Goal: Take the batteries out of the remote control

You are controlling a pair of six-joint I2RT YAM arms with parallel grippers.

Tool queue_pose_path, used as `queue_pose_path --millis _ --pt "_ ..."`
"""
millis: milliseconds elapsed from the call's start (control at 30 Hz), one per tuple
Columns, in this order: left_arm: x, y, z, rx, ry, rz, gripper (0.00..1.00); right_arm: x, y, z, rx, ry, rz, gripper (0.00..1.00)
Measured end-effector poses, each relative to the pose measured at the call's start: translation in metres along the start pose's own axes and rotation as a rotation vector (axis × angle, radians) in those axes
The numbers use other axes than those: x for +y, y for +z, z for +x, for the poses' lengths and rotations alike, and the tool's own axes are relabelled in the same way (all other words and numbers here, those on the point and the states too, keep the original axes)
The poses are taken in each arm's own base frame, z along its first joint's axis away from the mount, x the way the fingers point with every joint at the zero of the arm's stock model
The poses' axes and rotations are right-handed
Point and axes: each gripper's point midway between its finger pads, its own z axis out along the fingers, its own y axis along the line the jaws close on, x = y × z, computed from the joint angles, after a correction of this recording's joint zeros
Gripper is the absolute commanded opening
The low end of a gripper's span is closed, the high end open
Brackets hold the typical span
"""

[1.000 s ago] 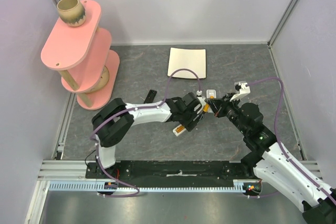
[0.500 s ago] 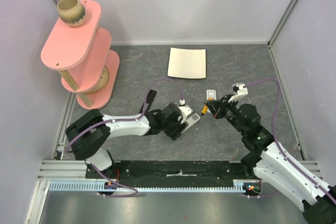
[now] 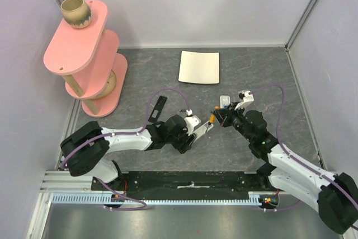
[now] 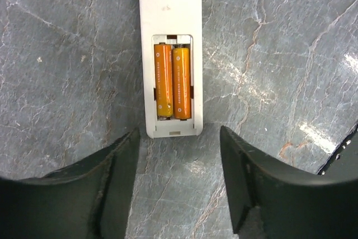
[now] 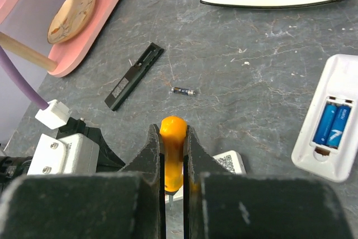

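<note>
The white remote control [image 4: 169, 4] lies bay-up on the grey table, and two orange batteries [image 4: 173, 82] sit side by side in its open bay. My left gripper [image 4: 179, 145] [image 3: 201, 129] is open just short of the remote's bay end, with only bare table between its fingers. My right gripper [image 5: 173, 130] [image 3: 217, 117] is shut on an orange-handled tool [image 5: 173, 138] with a thin metal tip. It hangs just right of the left gripper, above a white piece with a QR label [image 5: 230, 163].
A second white device [image 5: 330, 132] [image 3: 225, 101] with blue cells lies to the right. A flat black bar [image 3: 157, 108], a small loose dark cell [image 5: 184, 90], a cream mat [image 3: 199, 66] and a pink tiered shelf [image 3: 84, 54] with a pot [image 3: 75, 11] stand around.
The left arm shifted left, staying low over the table and its jaws narrowed somewhat. The right gripper shifted left with the orange-handled tool.
</note>
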Motion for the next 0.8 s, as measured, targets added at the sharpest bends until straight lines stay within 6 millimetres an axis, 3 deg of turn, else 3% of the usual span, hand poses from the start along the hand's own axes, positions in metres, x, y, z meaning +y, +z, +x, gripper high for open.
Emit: queue_pose_path --millis 133,267,467,600,800 --pt "-0.001 0.001 -0.002 -0.01 0.001 0.006 0.66 0.004 0.009 0.001 -0.008 0.01 -0.026 0.0" --pt "0.0 0.004 -0.005 -0.022 0.001 0.003 0.58 0.007 0.017 0.001 -0.02 0.016 -0.049 0.0" --pt "0.002 0.012 -0.012 -0.052 0.005 -0.008 0.53 0.01 0.024 0.007 -0.023 0.015 -0.074 0.0" --pt "0.002 0.014 -0.014 -0.062 0.012 -0.01 0.36 0.012 0.027 0.014 -0.016 0.011 -0.087 0.0" --pt "0.002 0.014 -0.015 -0.062 0.017 -0.009 0.23 0.02 0.033 0.024 -0.006 -0.007 -0.108 0.0"
